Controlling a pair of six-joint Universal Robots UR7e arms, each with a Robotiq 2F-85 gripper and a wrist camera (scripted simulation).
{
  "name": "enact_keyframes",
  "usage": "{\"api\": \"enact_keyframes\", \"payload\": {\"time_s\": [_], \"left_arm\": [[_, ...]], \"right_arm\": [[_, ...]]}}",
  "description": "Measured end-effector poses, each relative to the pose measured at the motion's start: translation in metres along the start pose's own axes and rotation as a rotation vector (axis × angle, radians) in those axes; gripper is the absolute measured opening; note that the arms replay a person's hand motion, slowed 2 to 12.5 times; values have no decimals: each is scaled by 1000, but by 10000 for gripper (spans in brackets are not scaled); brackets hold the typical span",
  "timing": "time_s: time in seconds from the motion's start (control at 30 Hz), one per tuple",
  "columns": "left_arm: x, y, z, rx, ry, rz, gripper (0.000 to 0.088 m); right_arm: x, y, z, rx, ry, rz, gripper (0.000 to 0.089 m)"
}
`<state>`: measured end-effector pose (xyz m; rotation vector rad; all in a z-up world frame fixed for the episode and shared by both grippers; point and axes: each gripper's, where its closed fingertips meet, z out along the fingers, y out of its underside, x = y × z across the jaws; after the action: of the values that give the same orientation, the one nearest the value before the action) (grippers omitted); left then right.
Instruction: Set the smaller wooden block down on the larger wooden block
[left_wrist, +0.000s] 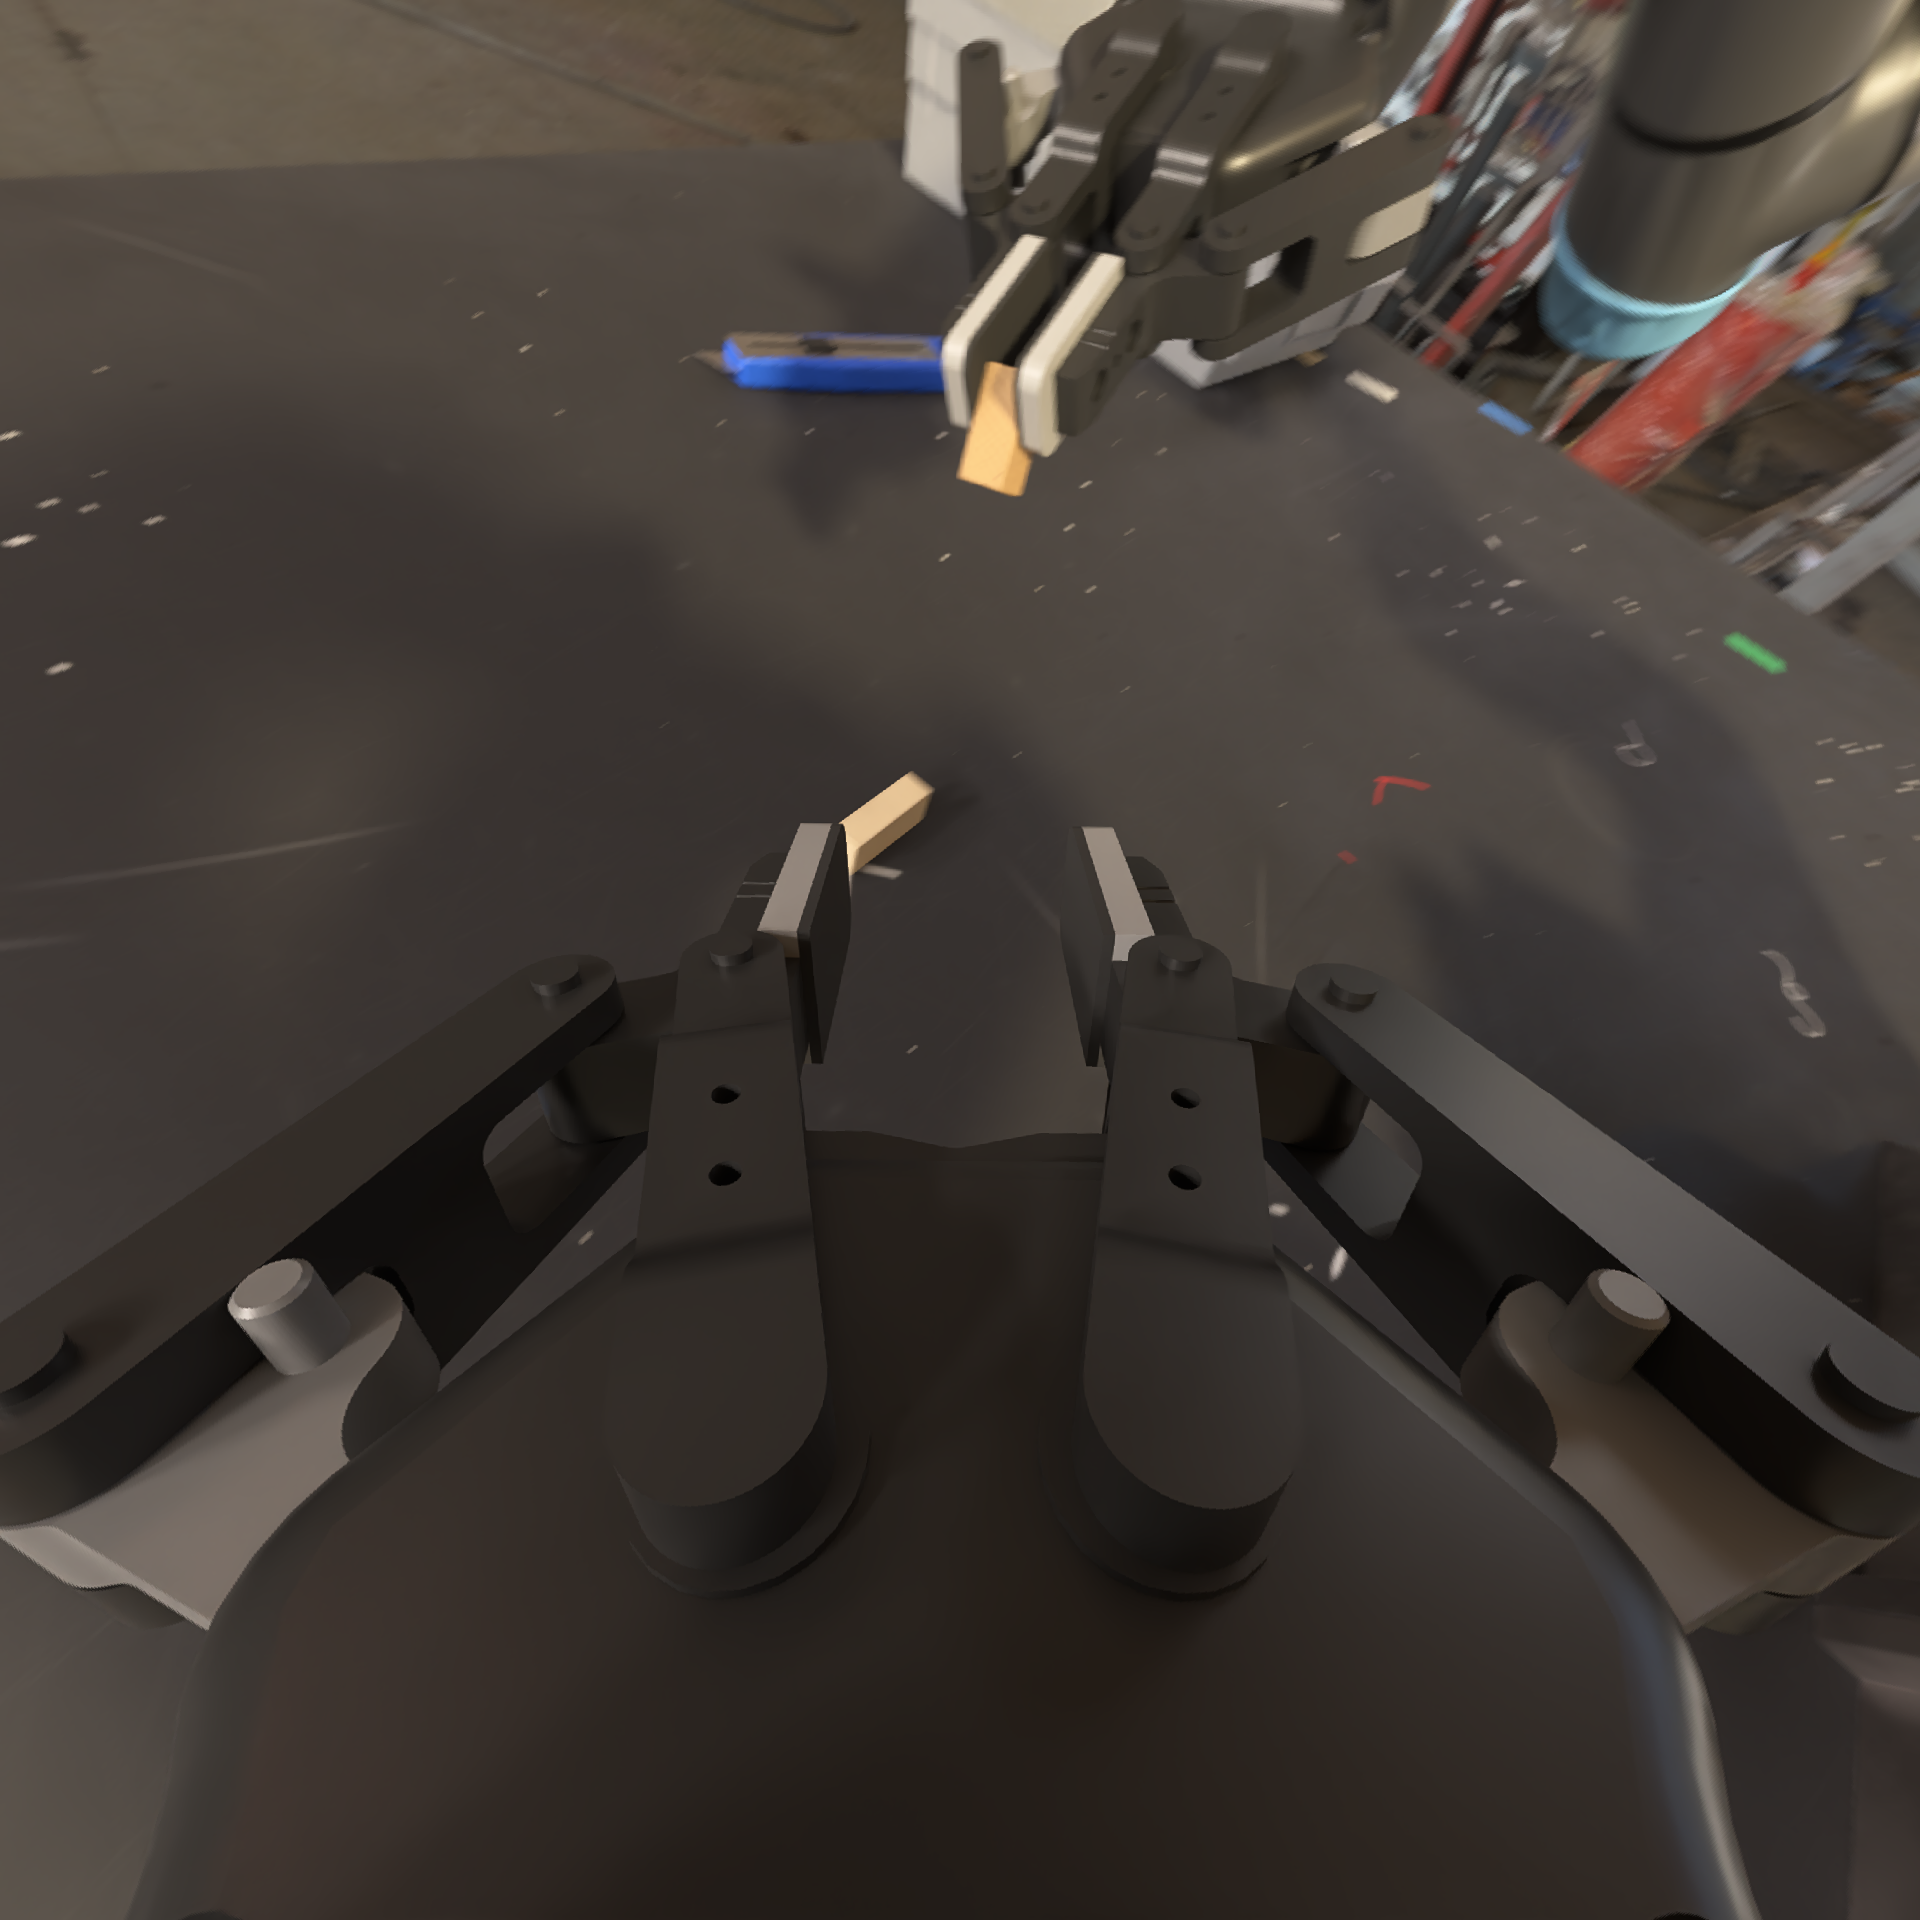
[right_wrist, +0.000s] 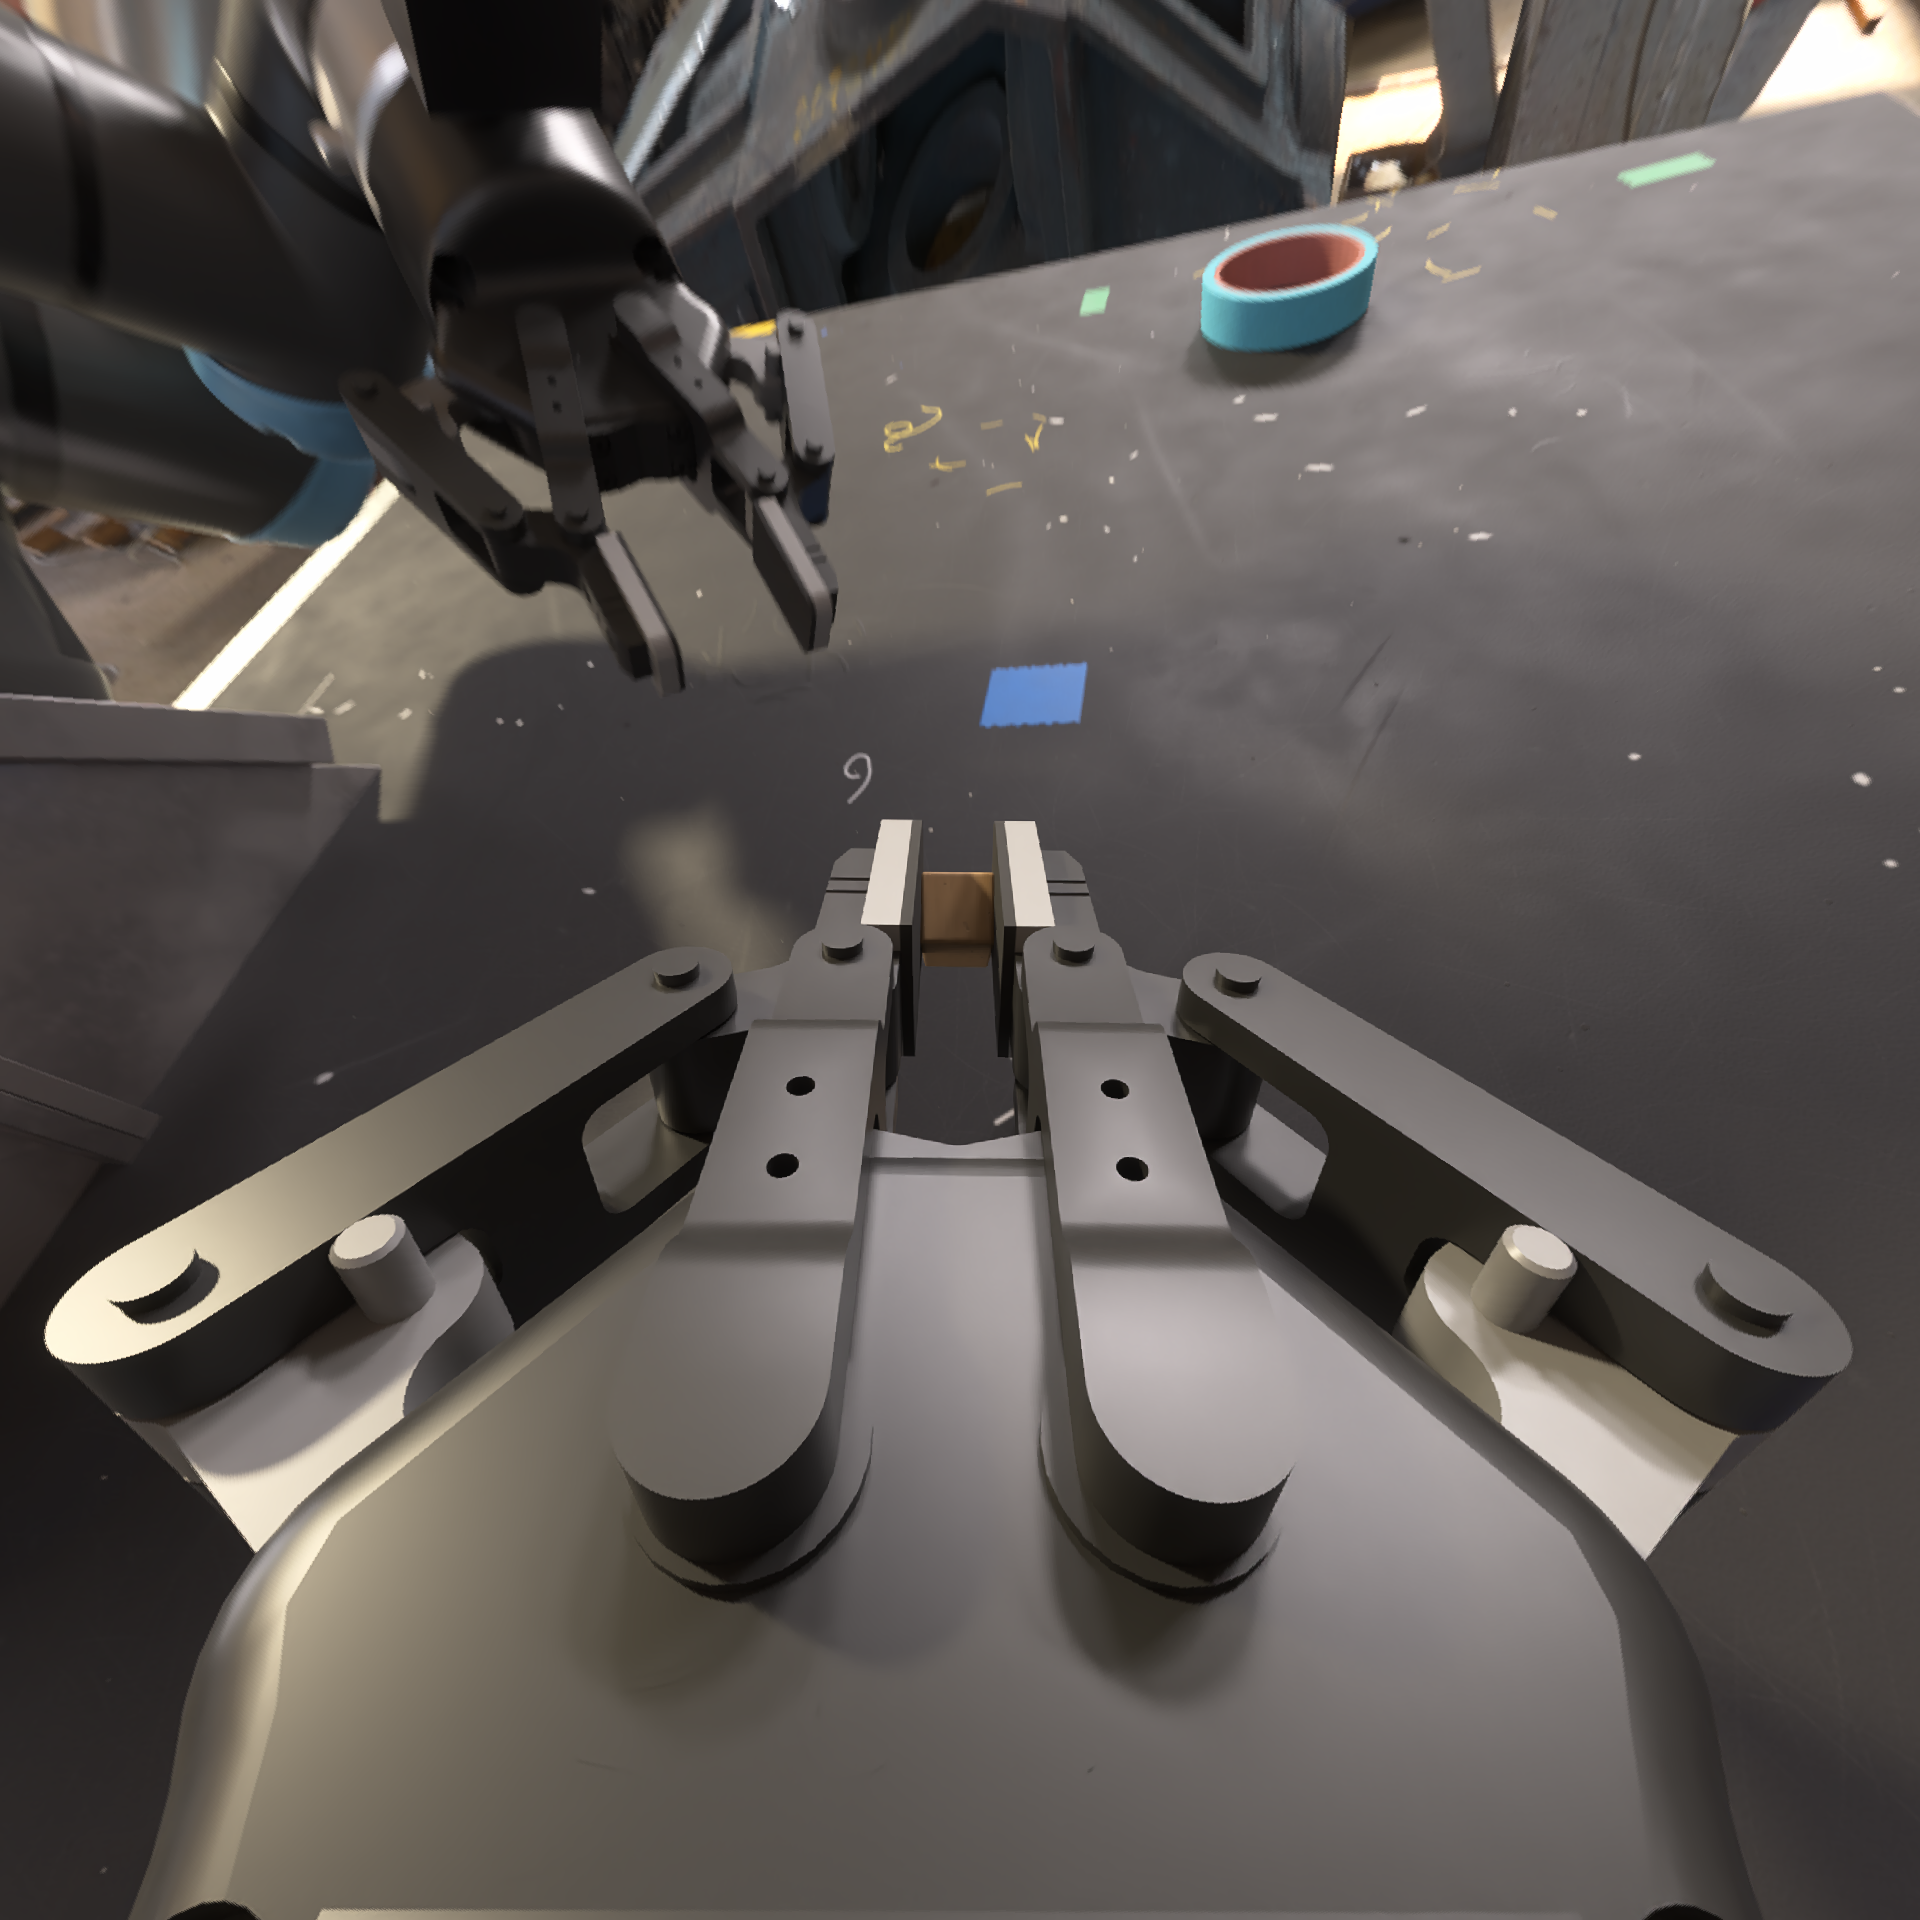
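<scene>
Right hand (right_wrist: 956, 873) is clamped on a wooden block (right_wrist: 956, 914), pads pinching its two side faces, lifted clear of the worktop (left_wrist: 312, 623). From the left wrist you see that block (left_wrist: 995, 436) hanging below the pads, slightly tilted. Left hand (left_wrist: 961, 883) hovers with fingers apart, holding nothing. Second block (left_wrist: 888, 816) lies flat on the worktop just beyond the left hand's left fingertip, partly hidden by it. You cannot tell from these views which block is larger. Held block is well short of the resting one. Blue knife (left_wrist: 831, 362) lies beyond the held block; tape roll (right_wrist: 1288, 286) sits far off. Your left hand likely waits to keep clear.
</scene>
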<state>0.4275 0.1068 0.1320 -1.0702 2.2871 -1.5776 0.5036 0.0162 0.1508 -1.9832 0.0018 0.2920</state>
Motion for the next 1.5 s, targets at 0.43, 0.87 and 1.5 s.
{"api": "enact_keyframes", "payload": {"time_s": [0.43, 0.87, 1.5], "left_arm": [[-58, 36, -29, -125, -192, 37, 369], [-62, 59, -13, -184, -179, 56, 357], [-69, 71, -14, -205, -209, 69, 325]], "right_arm": [[8, 40, 46, -166, 37, -55, 119], [18, 77, 55, -282, 154, -120, 119], [28, 106, 51, -453, 270, -202, 390]]}}
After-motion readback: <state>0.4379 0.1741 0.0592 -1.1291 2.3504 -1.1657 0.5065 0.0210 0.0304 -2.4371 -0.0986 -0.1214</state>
